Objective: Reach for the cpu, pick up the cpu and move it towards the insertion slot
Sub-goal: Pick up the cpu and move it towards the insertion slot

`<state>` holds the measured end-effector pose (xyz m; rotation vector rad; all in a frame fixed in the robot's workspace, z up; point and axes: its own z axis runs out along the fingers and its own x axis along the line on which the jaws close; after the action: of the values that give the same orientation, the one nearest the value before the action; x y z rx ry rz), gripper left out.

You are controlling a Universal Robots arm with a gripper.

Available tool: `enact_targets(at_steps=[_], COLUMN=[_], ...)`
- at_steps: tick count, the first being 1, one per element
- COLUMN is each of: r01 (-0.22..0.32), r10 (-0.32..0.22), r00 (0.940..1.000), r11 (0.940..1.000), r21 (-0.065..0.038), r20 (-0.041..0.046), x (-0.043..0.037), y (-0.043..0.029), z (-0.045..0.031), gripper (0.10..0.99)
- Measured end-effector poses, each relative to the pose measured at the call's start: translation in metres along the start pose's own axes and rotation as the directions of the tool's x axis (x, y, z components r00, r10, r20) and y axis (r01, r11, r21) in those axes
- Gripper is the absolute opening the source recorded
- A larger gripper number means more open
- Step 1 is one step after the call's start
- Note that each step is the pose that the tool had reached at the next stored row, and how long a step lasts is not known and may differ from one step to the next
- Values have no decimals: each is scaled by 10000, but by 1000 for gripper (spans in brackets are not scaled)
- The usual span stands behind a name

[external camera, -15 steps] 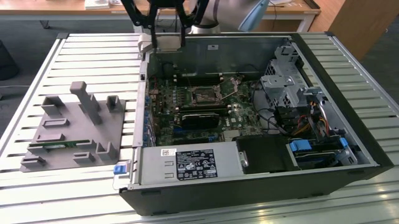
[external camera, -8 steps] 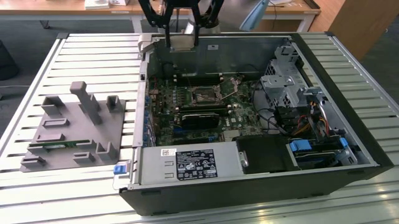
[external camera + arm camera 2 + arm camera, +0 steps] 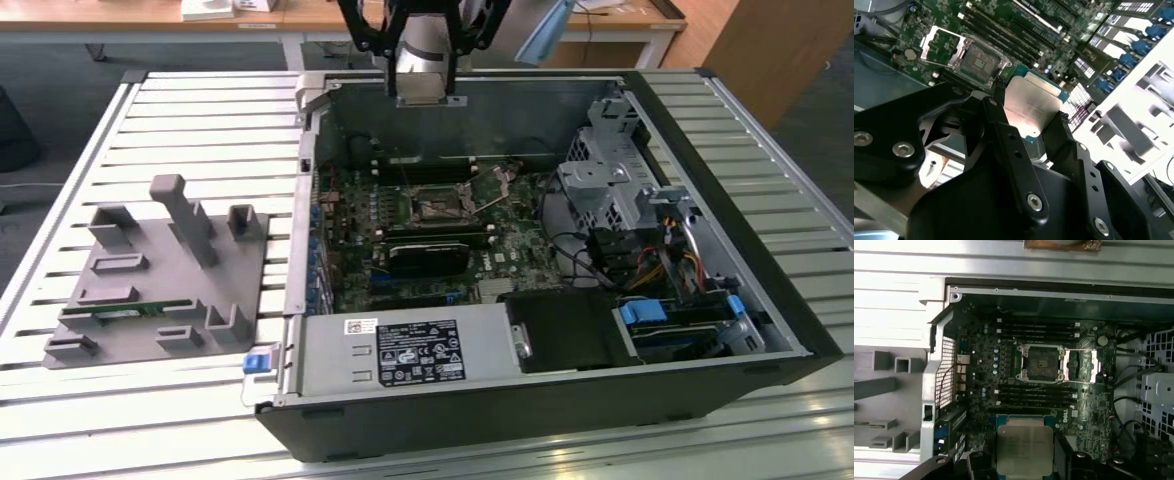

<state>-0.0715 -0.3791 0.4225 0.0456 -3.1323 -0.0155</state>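
Observation:
The cpu (image 3: 1025, 447), a flat square chip with a silvery top, is clamped between the black fingers of my gripper (image 3: 1025, 467). In the second wrist view the cpu (image 3: 1031, 107) sits tilted in the gripper (image 3: 1029, 127), with a black finger (image 3: 1004, 135) against one edge. In the exterior view my gripper (image 3: 424, 55) hangs above the far wall of the open computer case (image 3: 747, 200). The insertion slot (image 3: 438, 207) lies on the motherboard below, its metal frame open around a dark centre; it shows in both wrist views (image 3: 976, 60) (image 3: 1043, 361), apart from the cpu.
A grey holder fixture (image 3: 160, 290) with a green memory stick (image 3: 127, 312) sits on the slatted table at the exterior view's left. Inside the case are a black cooler block (image 3: 427, 255), a power supply (image 3: 400, 350), a drive cage (image 3: 607, 190) and cables (image 3: 654, 260).

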Motion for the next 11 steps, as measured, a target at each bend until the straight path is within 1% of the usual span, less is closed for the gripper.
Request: enact_targets(at_steps=[5, 11], r01=[2, 1], r10=[-2, -1], r00=[10000, 10000], r11=[10000, 10000], r21=[0, -1], r20=[0, 11], x=[-59, -95], y=[192, 427], z=[21, 43], gripper=[541, 541])
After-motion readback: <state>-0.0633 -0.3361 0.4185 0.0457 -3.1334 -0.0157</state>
